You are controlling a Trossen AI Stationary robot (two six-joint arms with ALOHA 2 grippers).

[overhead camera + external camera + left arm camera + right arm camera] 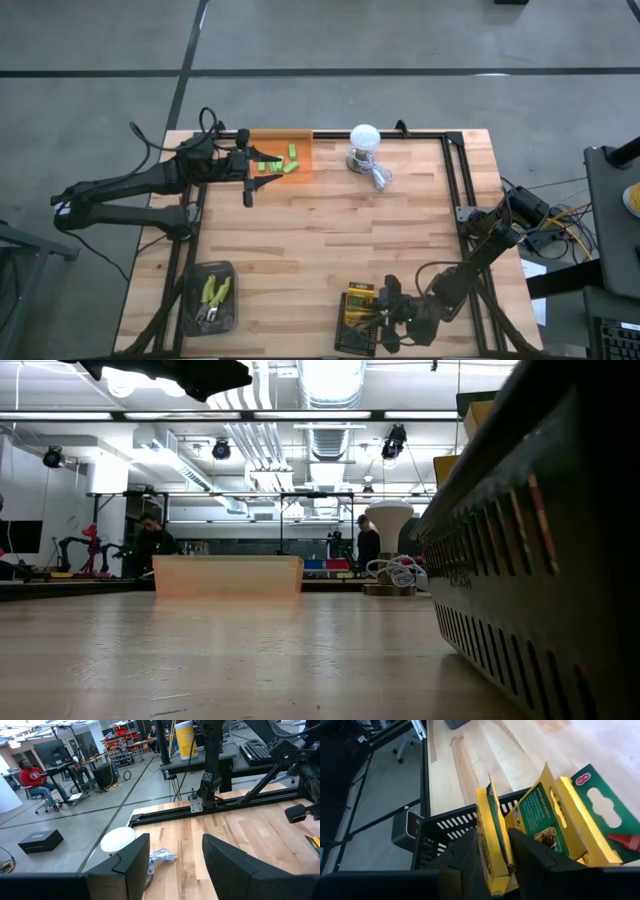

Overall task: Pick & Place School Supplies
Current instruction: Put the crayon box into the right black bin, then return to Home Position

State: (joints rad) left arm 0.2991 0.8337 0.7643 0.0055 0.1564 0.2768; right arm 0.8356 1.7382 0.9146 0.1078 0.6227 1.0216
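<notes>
Right wrist view: my right gripper (492, 851) straddles one upright crayon box (492, 840), jaws slightly parted, grip unclear; three crayon boxes stand in the black basket (445, 827), bottoms hidden. Left gripper (247, 186) hangs released beside the orange tray (300, 150) with green blocks (280, 163).

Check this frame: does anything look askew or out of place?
Yes. The crayon boxes stand tilted at different angles in the black basket, one between the right gripper's fingers. The bulb's cable lies loose on the table.

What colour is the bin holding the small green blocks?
Translucent orange bin, green blocks inside; clearest in the high view.
</notes>
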